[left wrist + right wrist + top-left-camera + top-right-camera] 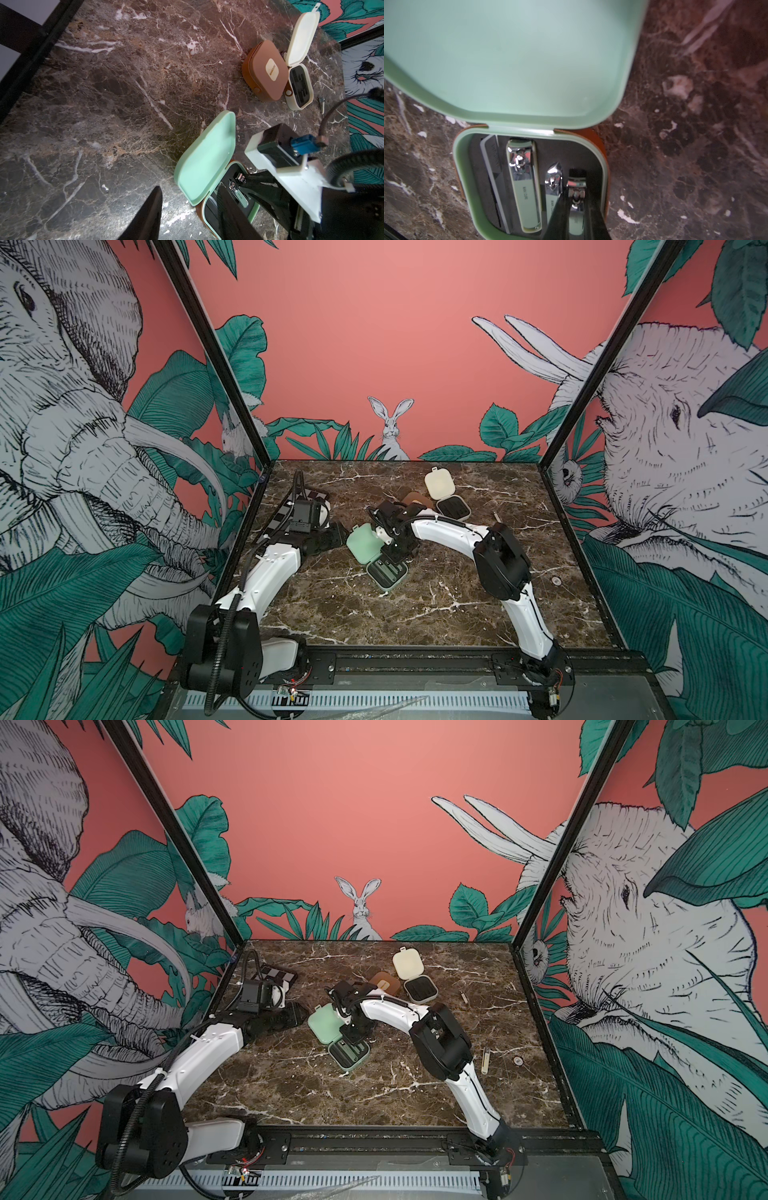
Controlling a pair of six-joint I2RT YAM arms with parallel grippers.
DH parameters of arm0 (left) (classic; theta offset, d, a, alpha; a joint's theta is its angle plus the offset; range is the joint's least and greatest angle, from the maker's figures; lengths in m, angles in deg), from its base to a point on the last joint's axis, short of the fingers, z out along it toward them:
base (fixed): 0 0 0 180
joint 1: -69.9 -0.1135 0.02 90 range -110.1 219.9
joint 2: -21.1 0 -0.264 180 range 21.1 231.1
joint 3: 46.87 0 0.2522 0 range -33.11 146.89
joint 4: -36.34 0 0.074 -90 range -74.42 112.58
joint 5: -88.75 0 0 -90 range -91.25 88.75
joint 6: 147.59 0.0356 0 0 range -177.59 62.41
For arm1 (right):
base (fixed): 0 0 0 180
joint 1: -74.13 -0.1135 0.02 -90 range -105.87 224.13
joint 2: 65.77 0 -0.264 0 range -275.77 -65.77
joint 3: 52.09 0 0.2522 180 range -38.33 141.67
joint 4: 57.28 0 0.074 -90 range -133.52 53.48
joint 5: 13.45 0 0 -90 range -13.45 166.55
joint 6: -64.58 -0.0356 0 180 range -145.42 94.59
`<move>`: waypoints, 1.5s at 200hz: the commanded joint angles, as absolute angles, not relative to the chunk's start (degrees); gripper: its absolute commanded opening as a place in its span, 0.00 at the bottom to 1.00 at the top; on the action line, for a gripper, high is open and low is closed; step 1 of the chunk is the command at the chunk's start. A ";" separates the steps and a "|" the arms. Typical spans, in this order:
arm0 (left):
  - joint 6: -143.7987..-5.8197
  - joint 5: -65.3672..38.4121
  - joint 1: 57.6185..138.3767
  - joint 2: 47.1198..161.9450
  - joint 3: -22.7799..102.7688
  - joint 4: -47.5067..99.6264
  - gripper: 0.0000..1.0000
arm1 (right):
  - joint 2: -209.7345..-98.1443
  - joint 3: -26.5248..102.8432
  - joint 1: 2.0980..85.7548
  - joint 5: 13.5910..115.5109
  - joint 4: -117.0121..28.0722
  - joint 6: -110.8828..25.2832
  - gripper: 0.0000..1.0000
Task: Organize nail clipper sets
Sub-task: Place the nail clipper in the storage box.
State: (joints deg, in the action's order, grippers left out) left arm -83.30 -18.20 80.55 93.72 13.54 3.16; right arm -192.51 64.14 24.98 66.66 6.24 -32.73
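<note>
The mint green case lies open mid-table, its lid (363,546) (326,1025) tilted up beside its base (386,574) (348,1057). My right gripper (392,559) (576,198) reaches into the base and is shut on a small mint clipper (576,222) at the insert's edge. A larger clipper (523,187), a slanted clipper (553,185) and a file (492,166) lie in the slots beside it. My left gripper (338,534) (191,216) stands open at the lid's side, holding nothing. The brown case (417,499) (266,70) is closed. The cream case (453,508) (300,87) lies open.
A black-and-grey checkerboard (276,972) lies at the back left, partly under my left arm. A cream tool (485,1060) and a small slim tool (464,997) lie loose on the marble at the right. Black frame posts stand at the table's corners.
</note>
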 commanded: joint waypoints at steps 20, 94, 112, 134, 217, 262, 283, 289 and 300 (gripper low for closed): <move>-83.68 -18.56 80.10 92.82 12.71 3.00 0.45 | -192.66 63.83 24.65 67.36 6.28 -33.62 0.12; -83.84 -19.09 80.05 93.17 12.63 3.19 0.45 | -191.17 64.73 24.64 67.84 6.13 -35.52 0.29; -83.84 -19.17 80.09 93.17 12.65 3.24 0.45 | -190.51 65.03 24.65 68.12 5.98 -35.83 0.33; -83.80 -19.27 80.07 93.09 12.64 3.21 0.45 | -189.60 65.45 24.65 68.12 5.82 -36.38 0.35; -83.79 -19.18 80.14 93.04 12.68 3.13 0.45 | -189.17 65.95 24.74 70.01 5.91 -37.47 0.19; -83.10 -18.05 80.05 93.24 13.18 2.61 0.45 | -189.92 65.42 24.70 67.98 5.37 -37.54 0.09; -82.73 -18.25 79.41 94.17 13.98 2.55 0.45 | -190.12 64.79 24.73 67.82 5.06 -37.59 0.08; -82.81 -18.45 79.15 94.40 14.25 2.83 0.46 | -190.27 64.60 24.73 67.78 5.07 -37.56 0.07; -82.83 -18.81 78.71 95.01 14.71 3.13 0.46 | -190.59 64.42 24.73 67.47 4.93 -37.61 0.06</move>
